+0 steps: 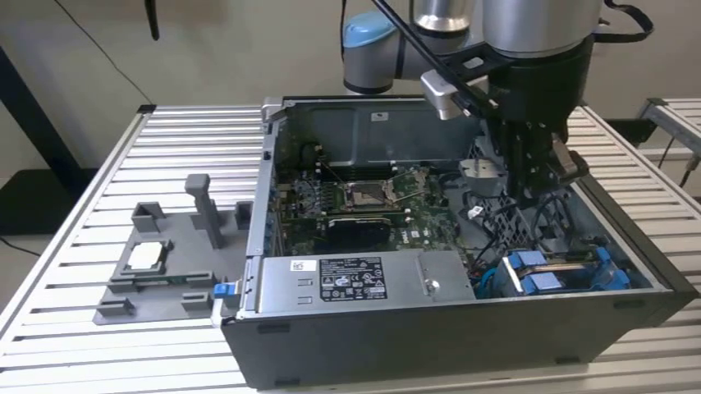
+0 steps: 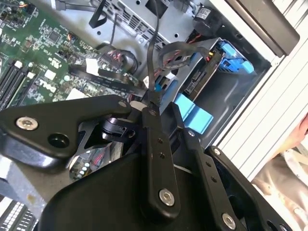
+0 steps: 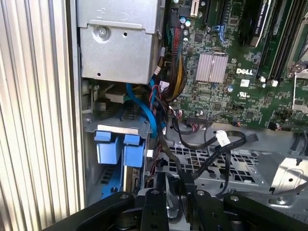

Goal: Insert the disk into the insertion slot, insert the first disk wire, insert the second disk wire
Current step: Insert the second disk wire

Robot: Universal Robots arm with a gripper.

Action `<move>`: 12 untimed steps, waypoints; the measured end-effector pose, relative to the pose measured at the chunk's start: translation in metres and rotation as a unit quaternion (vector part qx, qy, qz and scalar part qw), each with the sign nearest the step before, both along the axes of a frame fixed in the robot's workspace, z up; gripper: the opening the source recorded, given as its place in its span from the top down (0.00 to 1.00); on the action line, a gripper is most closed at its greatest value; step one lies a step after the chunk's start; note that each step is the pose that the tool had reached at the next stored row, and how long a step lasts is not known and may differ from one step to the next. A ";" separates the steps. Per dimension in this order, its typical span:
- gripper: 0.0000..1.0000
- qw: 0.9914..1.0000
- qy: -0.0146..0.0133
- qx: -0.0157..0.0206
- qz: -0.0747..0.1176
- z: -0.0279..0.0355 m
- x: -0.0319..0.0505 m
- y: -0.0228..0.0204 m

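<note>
Since the disk (image 1: 553, 271) already sits in the insertion slot (image 3: 103, 126) at the exterior view's lower right, the hand (image 2: 162, 107) hangs just above, apparently closed on a black wire (image 2: 155, 53) near its plug, probably to steer the connector.

**Slatted table, two things sitting on it**

Everything rests on a table (image 1: 121, 164) made of silvery metal slats. Directly on it is the open dark computer case (image 1: 438, 349), towards the exterior view's right. Just beside that, on the exterior view's left, sits a grey plastic fixture (image 1: 164, 283) with upright posts.
</note>
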State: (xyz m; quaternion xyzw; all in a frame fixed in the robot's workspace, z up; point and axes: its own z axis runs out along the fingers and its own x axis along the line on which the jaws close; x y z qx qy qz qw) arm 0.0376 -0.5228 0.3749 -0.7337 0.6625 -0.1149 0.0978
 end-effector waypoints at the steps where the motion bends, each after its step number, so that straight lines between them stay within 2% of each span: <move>1: 0.73 1.000 0.000 0.000 0.000 0.0000 -0.0005 0.0000; 12: 0.73 1.000 0.000 0.000 0.000 -0.0026 -0.0025 0.0000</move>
